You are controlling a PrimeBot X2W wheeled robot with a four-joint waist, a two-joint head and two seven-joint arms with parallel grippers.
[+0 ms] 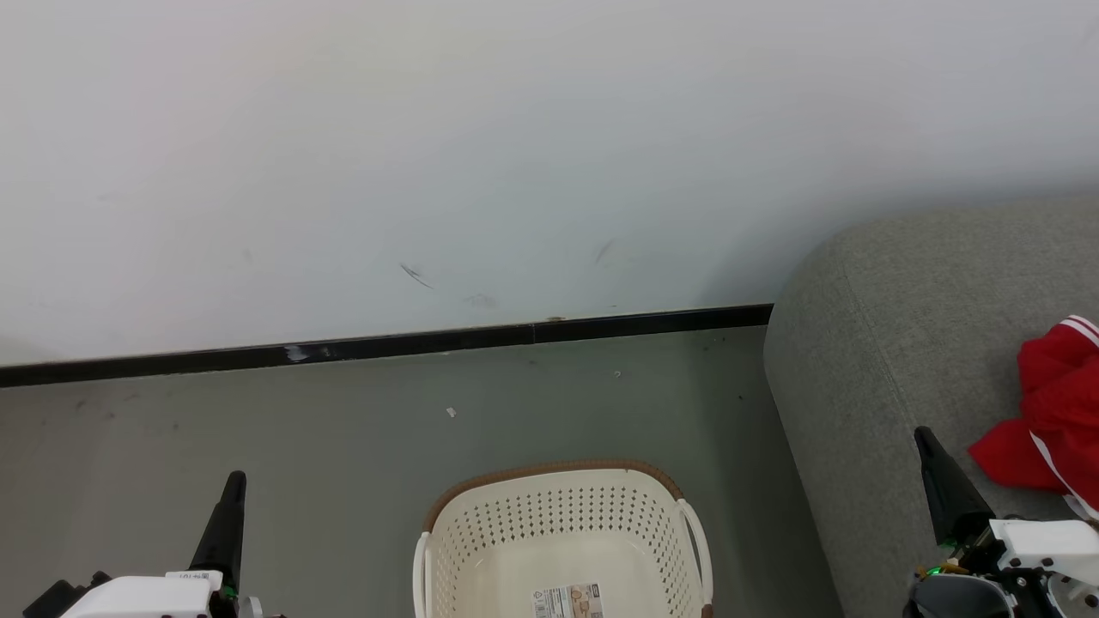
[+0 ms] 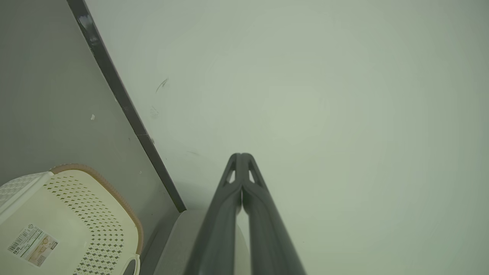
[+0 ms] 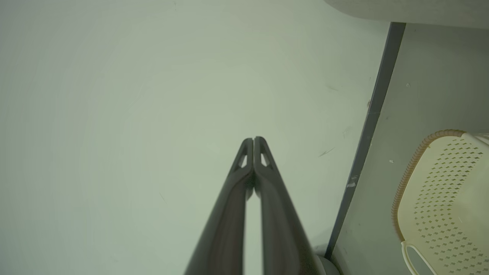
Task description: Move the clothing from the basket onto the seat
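lying crumpled, soft red clothing (image 1: 1054, 408) on rounded grey fabric seat (image 1: 884, 343)

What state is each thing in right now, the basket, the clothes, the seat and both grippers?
basket: upright on the floor, no clothing inside where visible.
clothing: crumpled on the seat.
seat: carries the clothing.
left gripper: shut, holding nothing.
right gripper: shut, holding nothing.

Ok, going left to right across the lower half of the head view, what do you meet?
left gripper → basket → seat → right gripper → clothing, which lies on the seat.
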